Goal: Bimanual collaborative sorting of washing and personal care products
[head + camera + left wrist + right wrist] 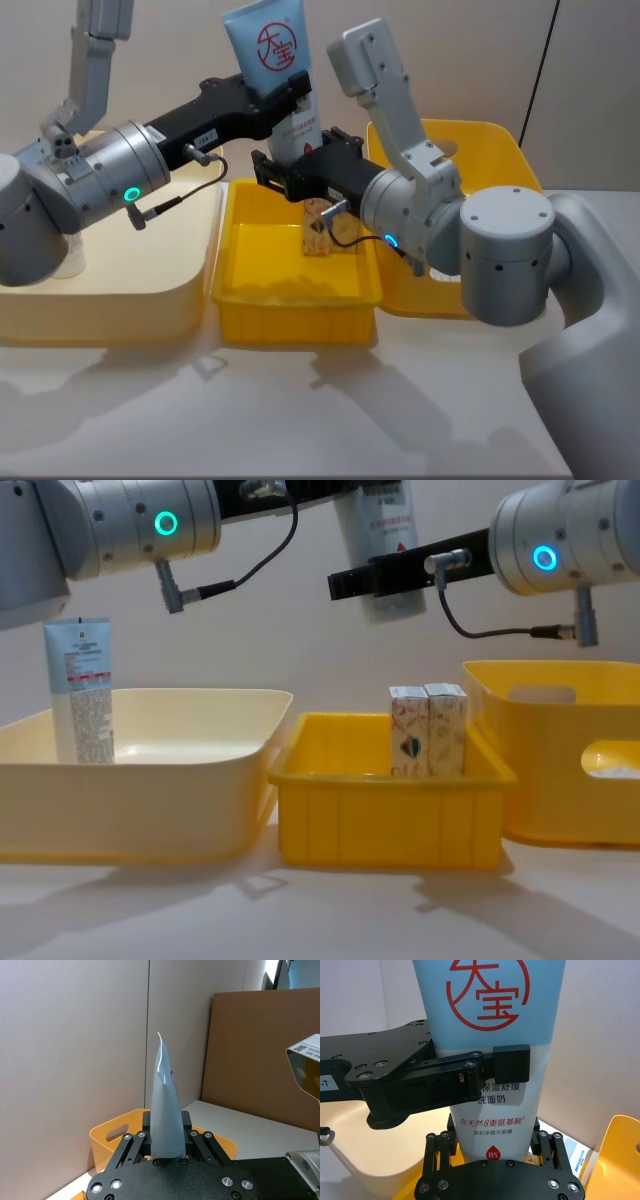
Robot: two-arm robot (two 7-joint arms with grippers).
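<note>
A light-blue and white tube (272,50) with red print is held upright at upper centre of the head view. It is above the small yellow bin (250,300), where two orange-patterned cartons (428,730) stand touching. A second tube (80,690) stands in the cream bin (150,780) at left. The bins are set on a pale table (300,420) before a beige wall (460,60). The left gripper (288,100) is clamped on the tube's middle. The right gripper (283,165) is closing on its lower end.

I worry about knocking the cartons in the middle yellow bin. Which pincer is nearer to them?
Right. The right pincer is closing on the raised tube at its lower end, above the cartons. The left pincer grips the same tube higher up, farther from them.
</note>
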